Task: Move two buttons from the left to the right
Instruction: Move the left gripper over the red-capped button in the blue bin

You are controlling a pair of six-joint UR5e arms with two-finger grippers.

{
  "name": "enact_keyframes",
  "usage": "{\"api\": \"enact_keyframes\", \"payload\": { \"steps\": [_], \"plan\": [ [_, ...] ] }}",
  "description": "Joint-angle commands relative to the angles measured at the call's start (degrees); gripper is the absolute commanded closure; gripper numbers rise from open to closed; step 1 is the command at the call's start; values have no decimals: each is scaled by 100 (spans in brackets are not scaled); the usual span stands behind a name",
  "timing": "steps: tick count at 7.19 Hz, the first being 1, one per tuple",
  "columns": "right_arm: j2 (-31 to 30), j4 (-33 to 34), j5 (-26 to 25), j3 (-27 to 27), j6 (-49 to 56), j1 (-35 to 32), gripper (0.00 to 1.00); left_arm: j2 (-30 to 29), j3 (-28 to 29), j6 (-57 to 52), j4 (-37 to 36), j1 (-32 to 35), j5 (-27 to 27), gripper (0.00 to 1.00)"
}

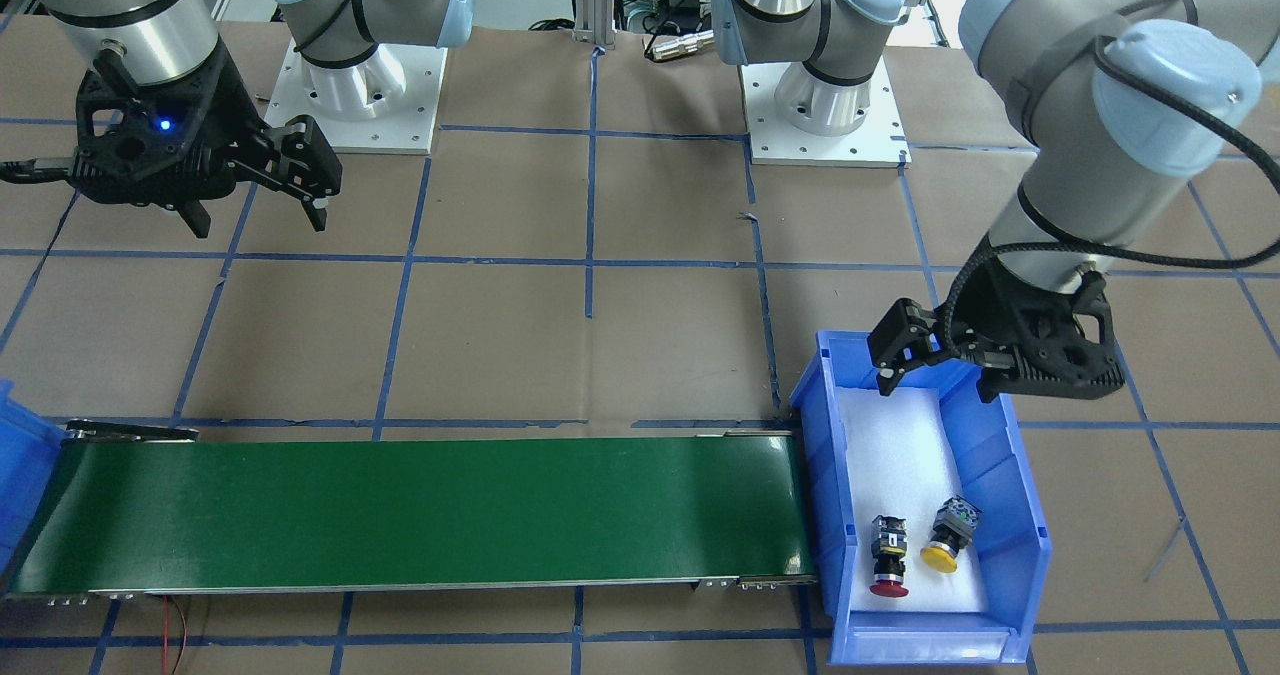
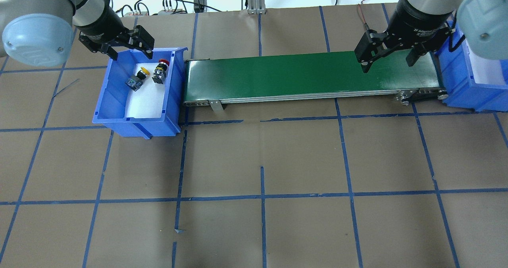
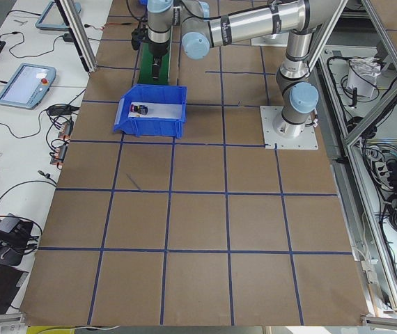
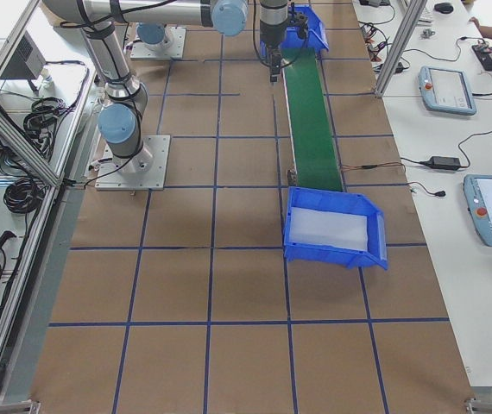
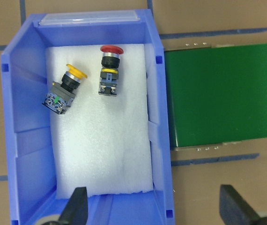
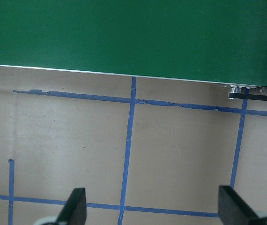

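Two buttons lie on their sides on white foam in the blue bin on my left. The red-capped button also shows in the front view and the left wrist view. The yellow-capped button lies beside it. My left gripper hangs open and empty above the bin's end away from the buttons. My right gripper is open and empty above the table beside the conveyor's right end.
A green conveyor belt runs between the left bin and a second blue bin at its right end, which holds only white foam. Brown paper with blue tape lines covers the table. The arm bases stand on white plates.
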State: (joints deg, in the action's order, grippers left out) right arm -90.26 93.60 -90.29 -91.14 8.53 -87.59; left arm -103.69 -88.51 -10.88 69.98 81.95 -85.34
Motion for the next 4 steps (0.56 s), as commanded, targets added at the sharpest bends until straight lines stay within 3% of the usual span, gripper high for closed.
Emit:
{"api": "enact_keyframes", "payload": {
  "steps": [1, 4],
  "plan": [
    [0, 0, 3, 0, 0, -4, 0, -763, 604, -543, -116, -109, 211, 0],
    [0, 0, -6, 0, 62, -4, 0, -1328, 721, -942, -598, -223, 220, 0]
  ]
}}
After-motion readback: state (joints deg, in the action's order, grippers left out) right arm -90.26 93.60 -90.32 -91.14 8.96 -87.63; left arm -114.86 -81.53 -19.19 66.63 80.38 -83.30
